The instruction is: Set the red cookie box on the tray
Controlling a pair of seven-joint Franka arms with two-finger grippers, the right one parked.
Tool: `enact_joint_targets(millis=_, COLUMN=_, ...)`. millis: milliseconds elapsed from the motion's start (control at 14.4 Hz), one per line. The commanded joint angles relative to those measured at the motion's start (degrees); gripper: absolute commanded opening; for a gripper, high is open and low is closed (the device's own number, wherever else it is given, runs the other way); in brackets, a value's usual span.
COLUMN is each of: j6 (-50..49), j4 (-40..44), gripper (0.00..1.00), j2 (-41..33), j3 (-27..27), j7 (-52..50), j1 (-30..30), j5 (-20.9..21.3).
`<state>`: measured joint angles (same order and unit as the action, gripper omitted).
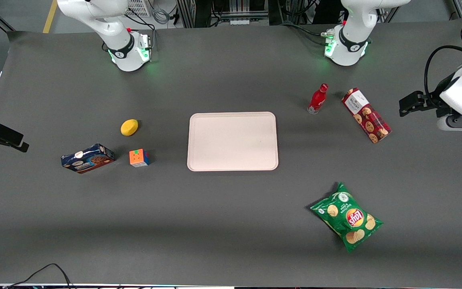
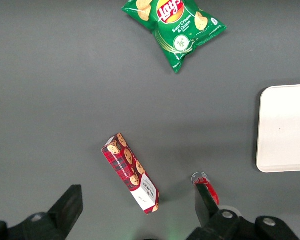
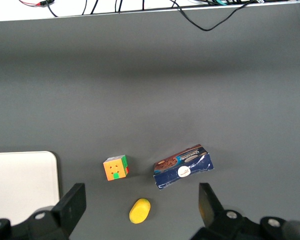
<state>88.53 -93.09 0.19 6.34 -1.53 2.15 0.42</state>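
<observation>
The red cookie box (image 1: 366, 115) lies flat on the dark table toward the working arm's end, its white label end pointing away from the front camera. It also shows in the left wrist view (image 2: 130, 172). The pale pink tray (image 1: 231, 140) lies flat at the table's middle with nothing on it; one edge of it shows in the left wrist view (image 2: 285, 127). My left gripper (image 1: 409, 105) hangs high above the table beside the box, toward the table's end. In the wrist view the gripper (image 2: 136, 191) is open and empty, its fingers wide apart well above the box's label end.
A red bottle (image 1: 318, 98) stands between box and tray. A green chips bag (image 1: 346, 216) lies nearer the front camera. Toward the parked arm's end lie a blue cookie box (image 1: 88, 158), a colour cube (image 1: 139, 157) and a yellow lemon (image 1: 129, 127).
</observation>
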Motion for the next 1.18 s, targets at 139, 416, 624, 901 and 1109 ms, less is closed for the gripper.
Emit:
enact_joint_targets(millis=139, j6=-1.43, j4=1.69, gripper=1.00, j2=0.69, j3=-0.19, j7=-0.32, j1=-0.31, j5=-0.51)
enact_joint_targets(millis=416, j6=-1.43, j4=1.77, gripper=1.00, j2=0.60, j3=-0.28, j7=-0.40, j1=-0.31, j5=-0.16)
enact_joint_targets(millis=624, j6=-2.22, j4=1.78, gripper=1.00, j2=0.60, j3=-0.45, j7=0.03, j1=-0.31, j5=0.19)
enact_joint_targets(millis=901, j6=-3.36, j4=2.39, gripper=1.00, j2=1.04, j3=-0.10, j7=0.03, j1=-0.31, j5=0.46)
enact_joint_targets(millis=1109, j6=-3.54, j4=2.48, gripper=1.00, j2=1.04, j3=-0.10, j7=-0.66, j1=-0.39, j5=0.37)
